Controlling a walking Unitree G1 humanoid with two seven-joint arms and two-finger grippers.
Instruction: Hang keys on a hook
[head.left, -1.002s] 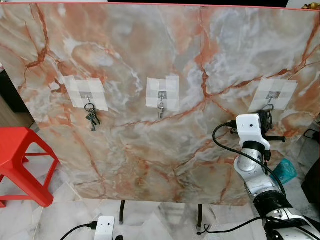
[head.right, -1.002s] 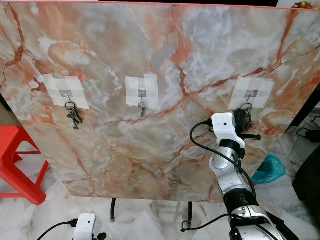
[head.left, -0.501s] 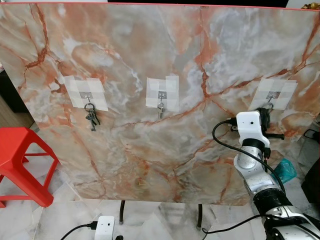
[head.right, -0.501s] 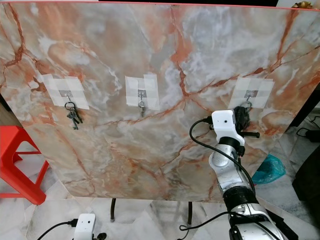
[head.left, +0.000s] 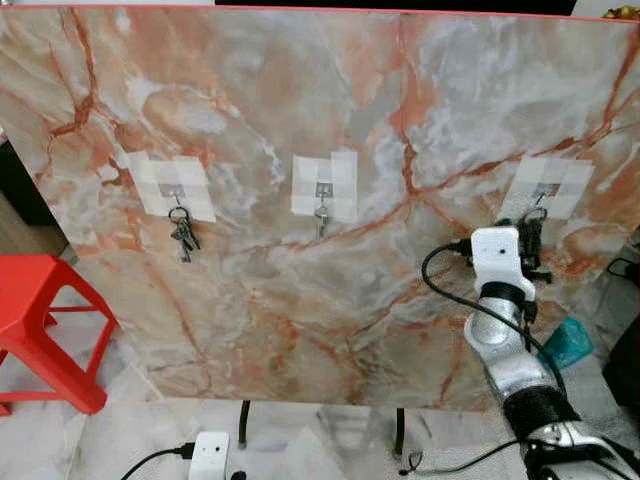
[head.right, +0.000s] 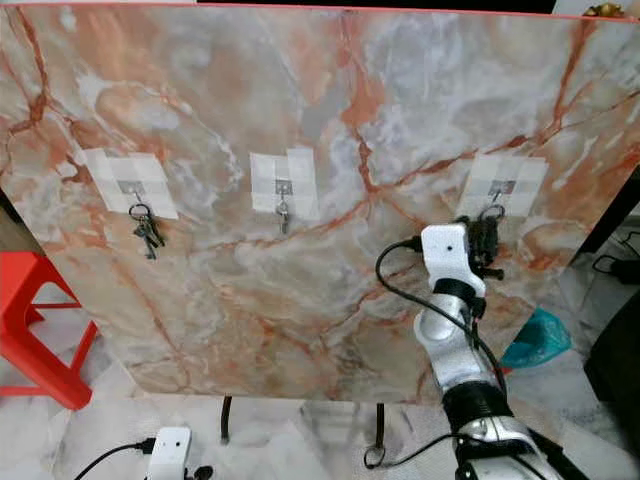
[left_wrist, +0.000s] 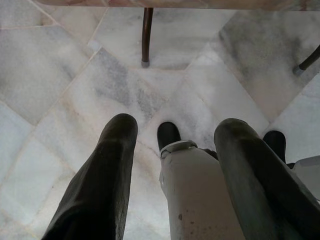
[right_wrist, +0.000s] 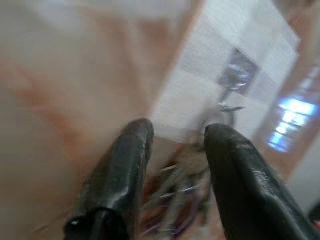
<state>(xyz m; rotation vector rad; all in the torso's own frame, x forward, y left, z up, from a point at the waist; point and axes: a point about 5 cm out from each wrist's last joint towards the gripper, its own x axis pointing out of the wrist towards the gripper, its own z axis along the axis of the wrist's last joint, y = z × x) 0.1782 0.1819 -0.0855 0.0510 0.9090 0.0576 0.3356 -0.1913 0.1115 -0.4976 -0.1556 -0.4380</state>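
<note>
An upright marble board (head.left: 300, 120) carries three taped hooks. My right gripper (head.left: 533, 232) is raised to the right hook (head.left: 541, 195) and is open around a bunch of keys (right_wrist: 182, 170). In the blurred right wrist view the key ring reaches up to that hook (right_wrist: 235, 75), just past the fingertips (right_wrist: 142, 131). Whether the ring rests on the hook I cannot tell. Another bunch of keys (head.left: 183, 238) hangs from the left hook. A small metal piece hangs on the middle hook (head.left: 322, 215). My left gripper (left_wrist: 175, 125) hangs idle and open above the floor.
A red plastic stool (head.left: 40, 320) stands at the left of the board. A teal bag (head.left: 567, 340) lies on the floor at the right, behind my right arm. Thin dark legs (head.left: 243, 420) hold the board over white marble tiles. Black cables trail from both wrists.
My right arm has barely moved, its gripper staying just below the right hook. The board, the hooks and the left keys have not moved.
</note>
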